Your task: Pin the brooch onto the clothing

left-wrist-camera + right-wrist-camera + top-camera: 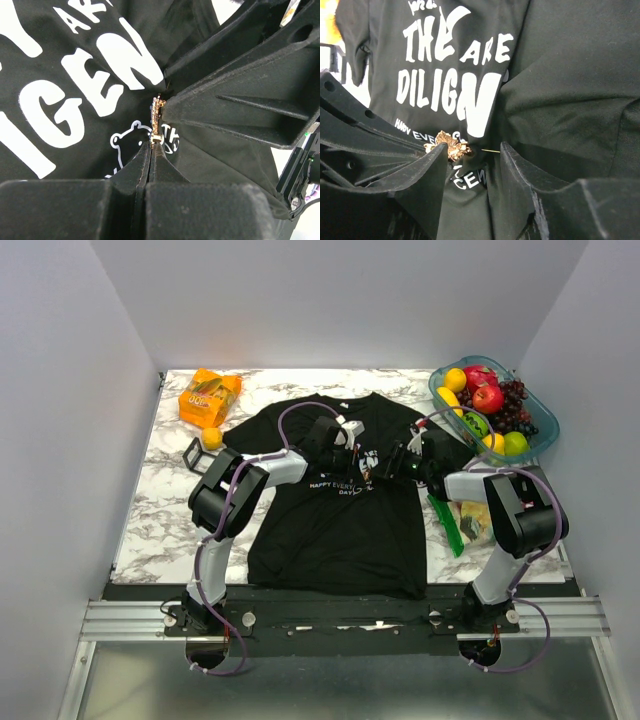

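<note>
The black T-shirt (335,510) lies flat on the marble table, its white print showing in both wrist views (75,90) (445,65). The tiny gold brooch (158,117) stands edge-on at the tips of my left gripper (152,145), which is shut on it. In the right wrist view the brooch (451,144) sits against a raised fold of shirt, and its thin pin pokes out of the fold to the right. My right gripper (474,148) is open, its fingers either side of that fold. Both grippers (365,462) (388,466) meet over the chest print.
A blue basket (540,425) of fruit stands at the back right. An orange snack bag (208,395), a small orange ball (211,438) and a black wire-frame cube (194,453) lie at the back left. A green-edged packet (458,522) lies right of the shirt.
</note>
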Available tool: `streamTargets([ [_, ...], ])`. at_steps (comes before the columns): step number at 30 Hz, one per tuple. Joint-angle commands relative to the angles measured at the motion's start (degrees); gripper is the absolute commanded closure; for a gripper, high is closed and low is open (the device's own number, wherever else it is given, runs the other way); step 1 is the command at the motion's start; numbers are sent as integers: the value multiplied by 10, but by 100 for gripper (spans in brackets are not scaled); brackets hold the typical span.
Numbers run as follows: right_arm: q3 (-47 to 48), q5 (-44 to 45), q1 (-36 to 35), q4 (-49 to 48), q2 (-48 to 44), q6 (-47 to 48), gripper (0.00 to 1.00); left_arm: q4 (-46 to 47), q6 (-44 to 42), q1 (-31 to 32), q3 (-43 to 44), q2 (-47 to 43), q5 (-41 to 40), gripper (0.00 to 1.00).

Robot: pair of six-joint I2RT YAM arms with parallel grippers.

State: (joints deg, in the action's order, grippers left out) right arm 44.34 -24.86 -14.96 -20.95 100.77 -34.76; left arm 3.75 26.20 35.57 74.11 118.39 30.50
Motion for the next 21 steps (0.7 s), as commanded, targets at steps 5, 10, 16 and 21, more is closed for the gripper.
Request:
streamTargets([
  [5,-18,-39,4,-44,-15,-12,49,10,3,-4,-2,-18,2,100],
  [10,-25,-41,3,-42,-30,-12,50,8,3,-4,-3,-18,-3,100],
  [16,-29,-42,3,-36,-49,-14,50,-4,-5,-4,-4,-18,-19,100],
  [21,-24,-45,3,-24,-50,-7,50,-4,-4,-4,-4,-18,-25,100],
])
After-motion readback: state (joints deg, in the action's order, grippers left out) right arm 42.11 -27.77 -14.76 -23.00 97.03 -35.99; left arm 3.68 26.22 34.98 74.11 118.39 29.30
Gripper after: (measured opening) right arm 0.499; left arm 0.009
